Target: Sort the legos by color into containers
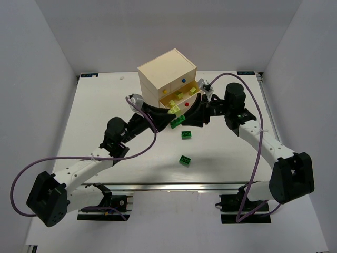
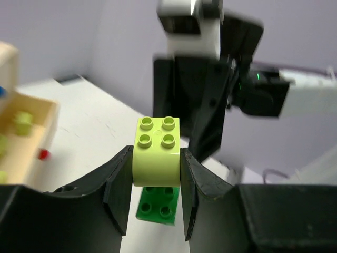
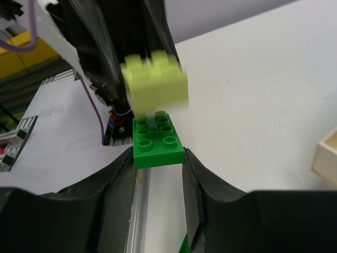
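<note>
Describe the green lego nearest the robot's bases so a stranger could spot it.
From the cream drawer chest at the back of the white table, come toward the table's near edge. Two green legos lie loose there; the nearest green lego sits alone, closest to that edge, while the other loose one lies nearer the chest.

A: The yellow-green studded plastic brick (image 2: 156,158) looks smooth, with a soft sheen over its 4 studs.
B: The green studded plastic brick (image 3: 158,145) is the same hard, glossy plastic.
A: The left arm's black plastic fingers (image 2: 118,190) are duller and slightly rough.
B: The cream wooden cube chest (image 1: 167,74) has a matt painted skin. Its open drawer shows yellower bare wood inside.
A: The white desk (image 1: 95,105) is flat and matt. The silver metal rail (image 1: 210,185) along its near edge shines.
</note>
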You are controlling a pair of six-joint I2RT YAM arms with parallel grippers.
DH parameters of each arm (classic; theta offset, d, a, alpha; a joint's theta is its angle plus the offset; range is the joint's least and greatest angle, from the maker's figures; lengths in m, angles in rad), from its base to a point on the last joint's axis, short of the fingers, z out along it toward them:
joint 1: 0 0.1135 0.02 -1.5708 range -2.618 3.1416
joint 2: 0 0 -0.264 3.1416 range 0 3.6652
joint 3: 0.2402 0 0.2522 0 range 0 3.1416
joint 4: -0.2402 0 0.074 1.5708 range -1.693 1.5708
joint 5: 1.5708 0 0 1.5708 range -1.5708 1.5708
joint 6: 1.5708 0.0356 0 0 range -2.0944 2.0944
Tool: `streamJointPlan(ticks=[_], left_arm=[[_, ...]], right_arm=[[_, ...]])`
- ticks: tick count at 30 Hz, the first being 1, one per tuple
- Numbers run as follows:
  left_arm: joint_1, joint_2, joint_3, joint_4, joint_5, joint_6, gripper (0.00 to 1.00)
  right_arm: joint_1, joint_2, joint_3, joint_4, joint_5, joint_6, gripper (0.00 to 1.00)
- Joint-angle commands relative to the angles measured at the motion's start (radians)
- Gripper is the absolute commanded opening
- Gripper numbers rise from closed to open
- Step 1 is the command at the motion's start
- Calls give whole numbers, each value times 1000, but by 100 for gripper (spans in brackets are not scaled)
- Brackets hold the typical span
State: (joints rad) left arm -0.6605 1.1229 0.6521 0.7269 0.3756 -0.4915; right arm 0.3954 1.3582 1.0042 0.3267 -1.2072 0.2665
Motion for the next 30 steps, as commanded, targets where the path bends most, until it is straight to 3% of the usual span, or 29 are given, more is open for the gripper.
streamJointPlan(ticks=[1, 12, 16, 24, 30], left_arm=[[35, -84, 64, 72, -127, 22, 0], [44, -91, 57, 54, -138, 42, 0], [44, -113, 52, 8, -159, 71, 0], [44, -248, -3, -213, -201, 128, 0], [44, -327, -39, -354, -202, 148, 0]], right_arm=[[-36, 16, 4, -100, 8, -84, 0], [-41, 15, -7, -97, 41, -98, 0], [-55, 22, 33, -168, 185, -180, 0], [-64, 82, 177, -310, 386, -345, 0], [-69, 102, 205, -313, 416, -354, 0]])
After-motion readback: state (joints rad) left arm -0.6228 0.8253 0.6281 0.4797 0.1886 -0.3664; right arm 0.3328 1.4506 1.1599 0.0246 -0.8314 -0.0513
